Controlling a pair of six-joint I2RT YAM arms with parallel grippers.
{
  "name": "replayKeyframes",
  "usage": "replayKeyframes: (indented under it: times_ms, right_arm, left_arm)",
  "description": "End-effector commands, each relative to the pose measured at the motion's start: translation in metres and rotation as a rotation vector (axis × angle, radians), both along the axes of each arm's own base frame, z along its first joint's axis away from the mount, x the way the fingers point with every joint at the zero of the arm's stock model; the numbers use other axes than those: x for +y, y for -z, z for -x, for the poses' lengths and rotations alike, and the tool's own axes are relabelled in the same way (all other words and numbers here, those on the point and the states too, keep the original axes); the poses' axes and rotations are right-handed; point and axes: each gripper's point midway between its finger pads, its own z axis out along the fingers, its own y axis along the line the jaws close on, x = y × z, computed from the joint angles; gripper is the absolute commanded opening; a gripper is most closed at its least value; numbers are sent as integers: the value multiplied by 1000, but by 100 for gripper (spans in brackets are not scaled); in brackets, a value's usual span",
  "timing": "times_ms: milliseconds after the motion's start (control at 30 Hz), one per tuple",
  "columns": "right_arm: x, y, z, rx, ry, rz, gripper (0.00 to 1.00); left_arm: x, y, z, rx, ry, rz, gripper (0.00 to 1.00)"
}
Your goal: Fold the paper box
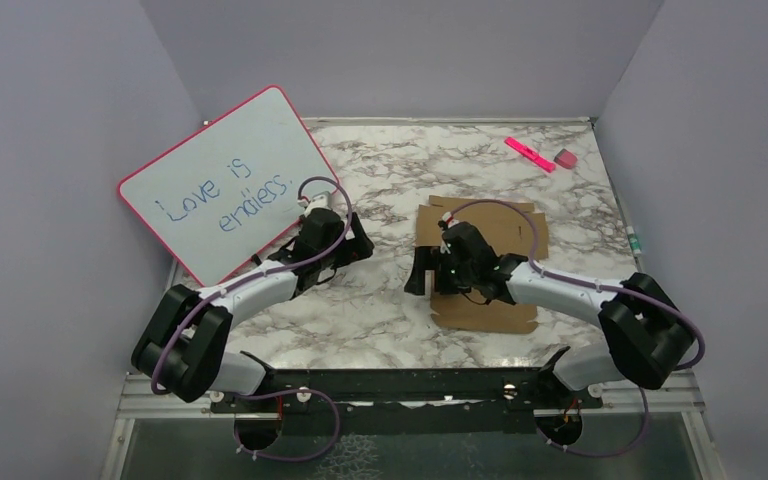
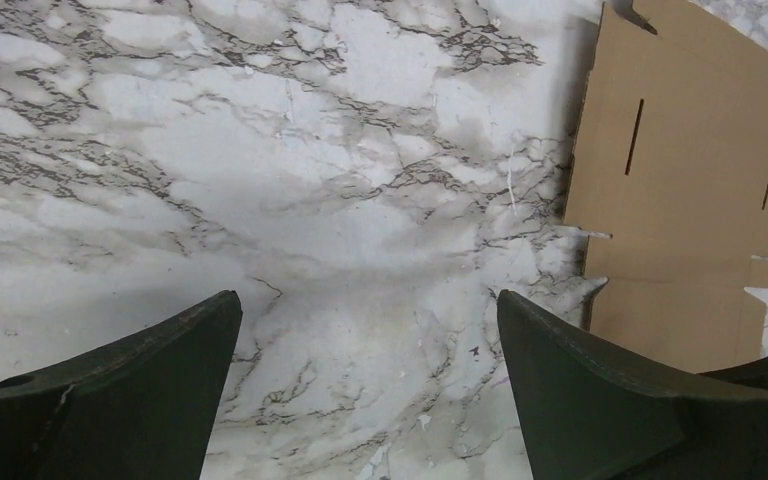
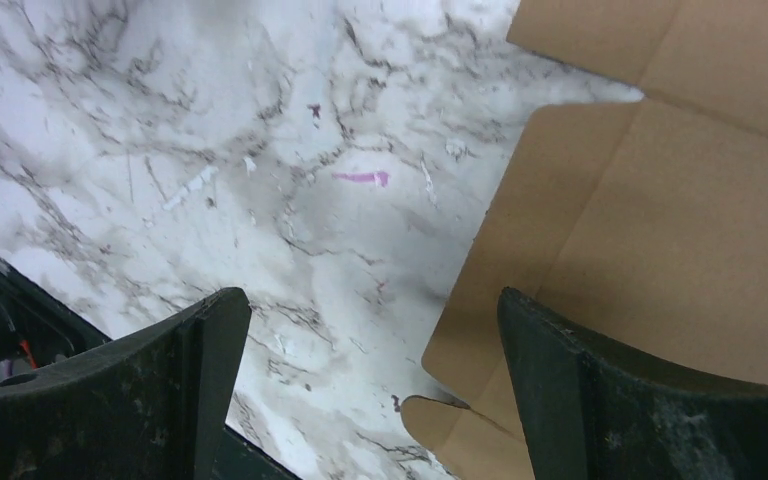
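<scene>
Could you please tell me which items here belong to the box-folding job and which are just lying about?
Job: paper box; left end effector and right end effector, both open.
Lying about: whiteboard; pink marker; small pink block.

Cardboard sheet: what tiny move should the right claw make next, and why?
Probably lower the right claw onto the left edge of the box and pinch it. The box lies flat and unfolded on the table, and the open claw hangs right over that edge, one finger above cardboard, the other above marble.
</scene>
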Motion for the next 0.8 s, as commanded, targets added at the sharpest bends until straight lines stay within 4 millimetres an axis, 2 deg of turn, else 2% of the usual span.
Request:
replayKeyframes:
  times_ms: [0,100,200,333,433,533,667,767]
  right_arm:
    - [-3,-35,-32,-147,43,37,100]
    - [-30,-54,-54,-265,92,131,100]
    - [-60,-65,-72,-308,148,144,100]
    - [-100,-71,-90,-331,222,125,100]
    - [-117,-74,-97,-356,254,109,100]
    - [-125,-69,-98,-351,263,77,100]
    - [-122,-66,-94,-339,251,30,100]
    - [-120,-67,-91,-342,245,9,100]
  left_arm:
    - [-22,-20,-7,-36,92,38,98]
    - [-34,-23,-12,-38,140,45,98]
    - [-50,-25,-17,-40,201,70,96]
    - [-73,-25,-27,-36,264,112,93]
    - [-90,-23,-34,-28,307,155,87]
    - [-109,-21,-42,-18,346,214,77]
    - [-130,-10,-54,5,394,244,62]
    - [-139,1,-63,21,412,242,57]
